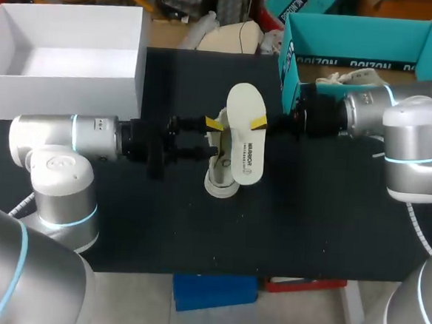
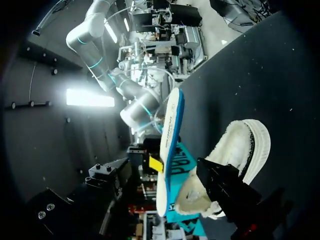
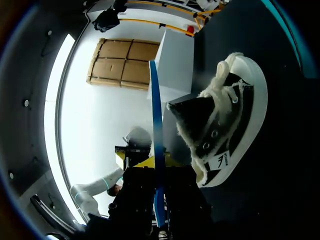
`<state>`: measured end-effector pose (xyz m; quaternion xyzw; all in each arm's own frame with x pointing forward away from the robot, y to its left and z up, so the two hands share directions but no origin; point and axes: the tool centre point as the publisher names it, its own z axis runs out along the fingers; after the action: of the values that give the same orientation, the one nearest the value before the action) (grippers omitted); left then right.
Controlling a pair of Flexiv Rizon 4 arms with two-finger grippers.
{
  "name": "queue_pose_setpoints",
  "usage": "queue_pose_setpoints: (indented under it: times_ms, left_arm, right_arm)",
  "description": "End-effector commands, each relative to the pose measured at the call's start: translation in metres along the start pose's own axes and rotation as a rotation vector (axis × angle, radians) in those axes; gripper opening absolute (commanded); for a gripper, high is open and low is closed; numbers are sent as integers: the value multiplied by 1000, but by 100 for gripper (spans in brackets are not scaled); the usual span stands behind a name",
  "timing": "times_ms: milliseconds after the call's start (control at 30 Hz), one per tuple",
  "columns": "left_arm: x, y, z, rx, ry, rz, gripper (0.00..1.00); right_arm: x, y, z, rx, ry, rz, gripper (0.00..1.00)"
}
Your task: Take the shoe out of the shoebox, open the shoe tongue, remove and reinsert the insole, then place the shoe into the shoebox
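Right gripper (image 1: 260,124) pinches the white insole (image 1: 246,134), raised above mid-table (image 1: 308,228). In the right wrist view the insole (image 3: 156,125) runs edge-on between its fingers. The shoe (image 1: 221,179) stands just below, on the table. Left gripper (image 1: 211,139) is at the shoe. It is still open and holds nothing yet. The teal shoebox (image 1: 359,27) is behind the right arm.

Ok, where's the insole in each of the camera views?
Head view: the insole is mid-table, its pale printed face to the camera, overlapping the shoe.
Left wrist view: the insole is seen edge-on, white over blue, beside the shoe's fleecy opening.
Right wrist view: the insole is a thin blue edge beside the shoe.
Shared landmark: the fleece-lined shoe, right next to the insole in all three views.
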<state>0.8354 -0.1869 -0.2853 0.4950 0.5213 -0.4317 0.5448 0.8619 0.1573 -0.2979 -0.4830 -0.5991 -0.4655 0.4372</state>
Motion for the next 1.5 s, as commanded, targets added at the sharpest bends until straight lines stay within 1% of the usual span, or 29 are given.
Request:
queue_pose_setpoints:
  times_ms: [33,67,133,233,333,400,467,500,633,667,767,1000,1033,1067,1100,1233,1267,1300,1333,1400,1433,1500]
  left_arm:
    - [9,13,26,30,-23,10,63]
    - [9,14,30,38,-27,9,56]
    - [10,13,38,56,-30,19,48]
    - [12,14,47,69,-31,25,43]
    - [14,16,54,79,-31,29,33]
    - [14,17,58,87,-33,34,31]
    - [13,17,60,96,-38,41,18]
    - [13,16,61,102,-40,43,15]
    - [13,16,62,115,-39,52,13]
    - [13,16,62,116,-40,53,7]
    - [11,16,62,124,-48,58,0]
    - [8,10,56,133,-49,53,0]
    - [7,8,54,126,-35,49,0]
    - [7,6,52,119,-17,47,0]
    - [6,3,49,120,-6,43,0]
    - [2,-7,35,109,95,8,0]
    - [1,-10,31,89,154,14,0]
    - [0,-13,27,79,190,7,0]
    - [0,-17,23,92,213,-28,0]
    - [-2,-22,15,72,286,-42,0]
    - [-2,-26,11,82,325,-65,0]
    - [-2,-31,3,60,402,-116,0]
  right_arm:
    - [0,0,0,1,-2,1,0]
    - [0,0,0,1,-2,1,0]
    - [0,0,0,1,-2,1,0]
    - [0,0,0,1,-2,1,0]
    - [0,0,0,1,-2,1,0]
    - [0,0,0,1,-2,1,0]
    - [0,0,0,1,-2,1,0]
    - [0,0,0,1,-2,1,0]
    - [0,0,0,1,-2,1,0]
    - [0,0,0,1,-2,1,0]
    - [0,0,0,1,-2,1,0]
    - [0,0,0,1,-2,1,0]
    - [1,0,-2,-7,-9,2,9]
    - [1,1,-4,-12,-17,4,81]
    - [2,1,-6,-24,-32,7,100]
    - [7,-2,-18,-61,-115,14,100]
    - [9,-4,-22,-62,-137,12,100]
    - [11,-6,-25,-66,-167,15,100]
    - [13,-8,-28,-73,-188,15,100]
    - [16,-13,-33,-85,-228,19,100]
    - [18,-16,-36,-89,-258,22,100]
    - [24,-21,-40,-111,-316,13,100]
